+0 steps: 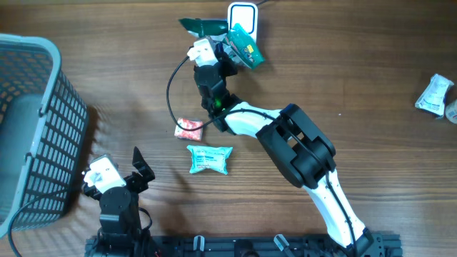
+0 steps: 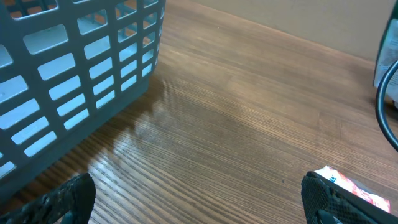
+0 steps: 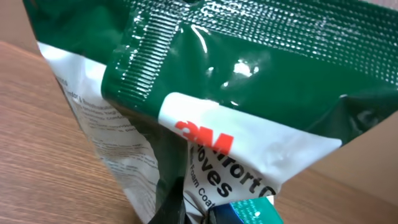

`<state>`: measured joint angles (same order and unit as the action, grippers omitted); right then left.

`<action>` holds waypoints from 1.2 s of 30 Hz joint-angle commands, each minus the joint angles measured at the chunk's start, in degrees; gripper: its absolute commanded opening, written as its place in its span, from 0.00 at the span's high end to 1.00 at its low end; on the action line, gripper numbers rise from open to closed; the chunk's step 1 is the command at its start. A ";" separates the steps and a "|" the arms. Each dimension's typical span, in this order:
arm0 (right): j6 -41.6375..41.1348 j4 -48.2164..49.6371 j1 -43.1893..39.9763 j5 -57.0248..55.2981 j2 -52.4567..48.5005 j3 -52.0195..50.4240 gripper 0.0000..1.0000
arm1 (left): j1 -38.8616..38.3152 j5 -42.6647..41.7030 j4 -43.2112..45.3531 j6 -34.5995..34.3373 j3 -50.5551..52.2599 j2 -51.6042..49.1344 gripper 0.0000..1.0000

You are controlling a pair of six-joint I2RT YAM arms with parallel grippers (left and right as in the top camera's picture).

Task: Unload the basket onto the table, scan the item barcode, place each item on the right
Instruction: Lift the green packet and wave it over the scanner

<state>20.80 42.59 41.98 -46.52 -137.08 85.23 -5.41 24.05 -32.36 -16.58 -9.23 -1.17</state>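
The item is a green and white glove packet [image 1: 245,47], held at the back centre of the table next to a white scanner [image 1: 243,14]. My right gripper [image 1: 227,44] is shut on the packet. In the right wrist view the packet [image 3: 249,93] fills the frame, with its lower edge pinched at my right gripper [image 3: 205,214]. No barcode shows in any view. My left gripper [image 1: 128,171] rests at the front left, open and holding nothing. In the left wrist view, only bare wood lies inside the left gripper [image 2: 199,205].
A grey mesh basket [image 1: 36,128] stands at the left edge, close to the left arm. A red and white packet [image 1: 188,128] and a teal packet [image 1: 210,158] lie mid-table. White packets [image 1: 434,94] lie at the far right. A black cable [image 1: 171,89] loops by the right arm.
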 commanded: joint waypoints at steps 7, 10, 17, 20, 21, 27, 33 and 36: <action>-0.59 -7.10 0.94 -8.46 -0.04 0.44 0.96 | -0.22 -0.48 0.20 1.18 0.39 0.26 0.00; -1.73 -10.97 1.99 -7.45 -0.04 0.44 0.96 | -0.22 -0.48 0.20 1.18 0.39 0.26 0.00; -1.31 -10.97 3.91 -9.44 4.20 0.44 0.96 | -0.22 -0.48 0.20 1.18 0.39 0.26 0.00; -1.29 -10.97 4.13 -10.58 8.35 0.44 0.96 | -0.22 -0.48 0.20 1.18 0.39 0.26 0.00; -1.27 -10.95 4.13 -10.93 9.79 0.44 0.96 | -0.22 -0.48 0.20 1.18 0.39 0.26 0.00; -1.20 -10.91 4.07 -11.87 18.71 0.44 0.96 | -0.22 -0.48 0.20 1.18 0.39 0.26 0.00; 1.92 -10.10 2.99 -8.70 21.24 0.44 0.96 | -0.22 -0.48 0.20 1.18 0.39 0.26 0.00; 1.57 -9.29 1.60 -8.41 21.24 0.44 0.96 | -0.22 -0.48 0.20 1.18 0.39 0.26 0.00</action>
<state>21.32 32.40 45.41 -56.18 -115.72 85.23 -5.41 24.05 -32.36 -16.56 -9.23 -1.17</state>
